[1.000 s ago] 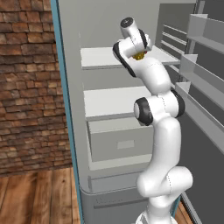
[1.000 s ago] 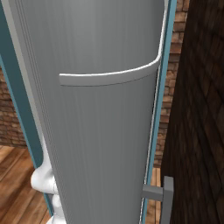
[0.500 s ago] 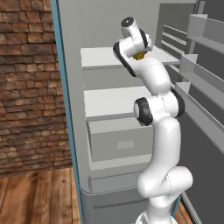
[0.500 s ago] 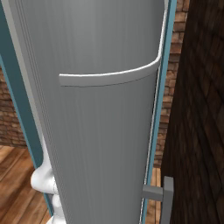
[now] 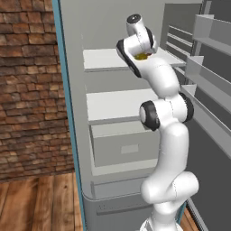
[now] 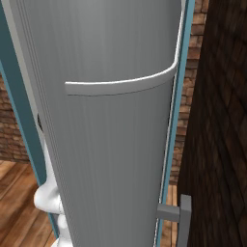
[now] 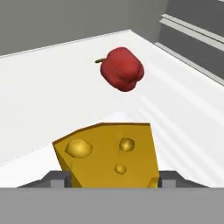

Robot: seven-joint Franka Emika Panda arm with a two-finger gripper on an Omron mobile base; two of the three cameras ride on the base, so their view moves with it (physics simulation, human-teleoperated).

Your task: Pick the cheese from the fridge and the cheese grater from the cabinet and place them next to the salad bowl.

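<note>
Cheese, a small yellow-orange wedge with holes [image 7: 109, 153], sits pinched between the two dark finger tips of the gripper [image 7: 113, 180], filling the lower middle of the hand view. Finger tips [image 7: 56, 179] show just at either lower corner of the wedge, pressed against its sides. Whether the wedge touches the shelf or is lifted clear of it, I can't tell.

Beyond the wedge on the white upper shelf [image 7: 57, 83] lies a red bell pepper with a short stem [image 7: 122, 70], well apart from the cheese and nearer the back of the shelf.

Left base view: white Franka arm [image 5: 164, 135] rises from the lower right and reaches into the tall fridge with teal-blue outer edge and pale grey inside [image 5: 67, 135], door open. The wrist is at the level of the upper white shelf [image 5: 108, 58], and a sliver of yellow shows just under the hand at [image 5: 142, 56], which is the cheese. Below are a second white shelf [image 5: 117, 103] and a grey drawer [image 5: 126, 144]. Door racks in pale grey [image 5: 203, 67] stand at right. Brick wall [image 5: 27, 90] and wooden floor [image 5: 40, 198] are at left.

Right base view: ribbed mid-grey outer face of the open fridge door [image 6: 111, 144] with a curved rail across it [image 6: 120, 84], dark brick wall at right [image 6: 222, 120].
</note>
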